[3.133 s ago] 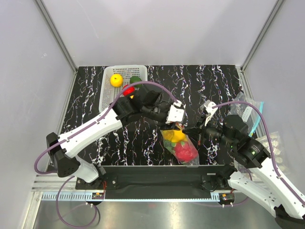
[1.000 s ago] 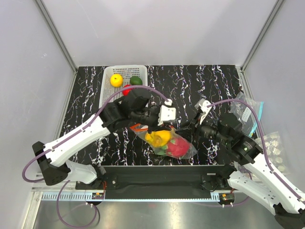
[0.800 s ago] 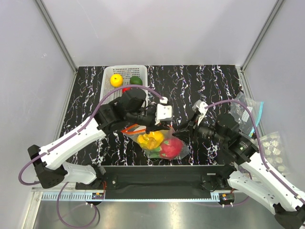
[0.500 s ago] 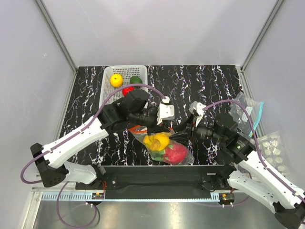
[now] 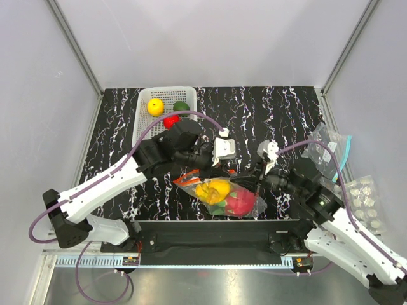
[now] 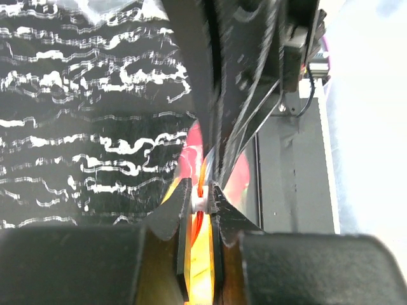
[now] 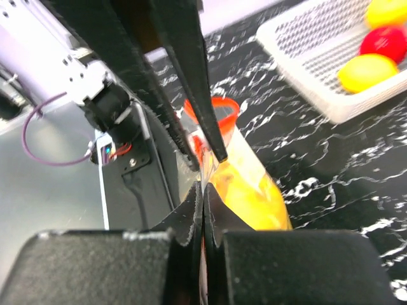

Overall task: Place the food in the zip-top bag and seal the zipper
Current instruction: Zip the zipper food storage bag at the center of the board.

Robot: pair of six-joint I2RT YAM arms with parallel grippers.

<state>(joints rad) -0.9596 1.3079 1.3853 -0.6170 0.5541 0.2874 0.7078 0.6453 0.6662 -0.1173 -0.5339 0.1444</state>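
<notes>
The zip-top bag [image 5: 224, 196] hung from my pincers above the table [image 5: 286, 114], nearer my bases than the white basket [image 5: 144, 130] and off to its right, close to the table's near edge with the black rail [image 5: 210, 230] just past it. Right of the basket the marbled top ran open to the far wall, and pale walls closed in three sides.

Through the bag's film I saw the yellow banana bunch [image 5: 213, 189] and, farther from the basket, the dragon fruit [image 5: 243, 202].

From above, my own wrists covered the spot where my fingers met the bag, and only the basket-side end of the zipper [image 5: 184, 180] showed. I could not tell how much of the zipper was pressed closed. In my left wrist view the other arm's fingers were a dark blur.

My left pincer [image 6: 200, 194] was clenched on the small white slider tab [image 6: 200, 204], the orange strip running straight out from its tips. My right pincer [image 7: 203, 187] was squeezed tight on the bag's edge by the zipper, the yellow fruit just beyond its tips. The two pincers faced each other, tips nearly touching.
</notes>
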